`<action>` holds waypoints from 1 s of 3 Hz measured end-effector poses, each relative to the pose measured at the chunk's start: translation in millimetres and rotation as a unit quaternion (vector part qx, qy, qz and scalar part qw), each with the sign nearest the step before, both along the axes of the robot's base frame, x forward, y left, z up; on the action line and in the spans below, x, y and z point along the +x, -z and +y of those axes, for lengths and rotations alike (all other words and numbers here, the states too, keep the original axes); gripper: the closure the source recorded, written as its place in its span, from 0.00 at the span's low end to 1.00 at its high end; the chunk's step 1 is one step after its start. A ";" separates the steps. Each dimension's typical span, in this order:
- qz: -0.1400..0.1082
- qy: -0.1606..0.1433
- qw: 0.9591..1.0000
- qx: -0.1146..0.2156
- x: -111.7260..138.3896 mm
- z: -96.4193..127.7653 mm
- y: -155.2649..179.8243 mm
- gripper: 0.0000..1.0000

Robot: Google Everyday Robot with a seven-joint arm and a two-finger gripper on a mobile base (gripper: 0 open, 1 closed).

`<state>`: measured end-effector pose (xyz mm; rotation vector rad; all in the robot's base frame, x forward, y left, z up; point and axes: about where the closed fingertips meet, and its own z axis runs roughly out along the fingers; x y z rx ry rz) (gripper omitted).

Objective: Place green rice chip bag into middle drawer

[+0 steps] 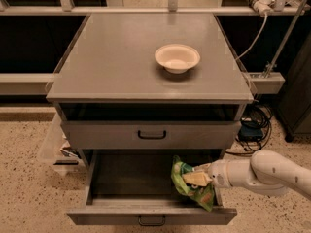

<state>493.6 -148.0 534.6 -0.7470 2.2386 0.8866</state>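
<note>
The green rice chip bag [193, 187] is crinkly, bright green with orange patches, and sits inside the right end of the open drawer [126, 212], the grey cabinet's lowest drawer, pulled out with a small black bar handle. My gripper [198, 176] reaches in from the right on a white arm and is against the bag's upper part, its pale fingers [195, 179] on the bag. The bag's lower end reaches down by the drawer's front wall.
A pale round bowl [177, 58] stands on the cabinet top [112, 62]. The taller-fronted drawer [151, 135] above is closed. Cables [252, 125] hang right of the cabinet. A clear bin [56, 147] stands at the left on the speckled floor.
</note>
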 end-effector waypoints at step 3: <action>0.035 -0.037 0.999 -0.006 44.6 28.1 78.6 0.82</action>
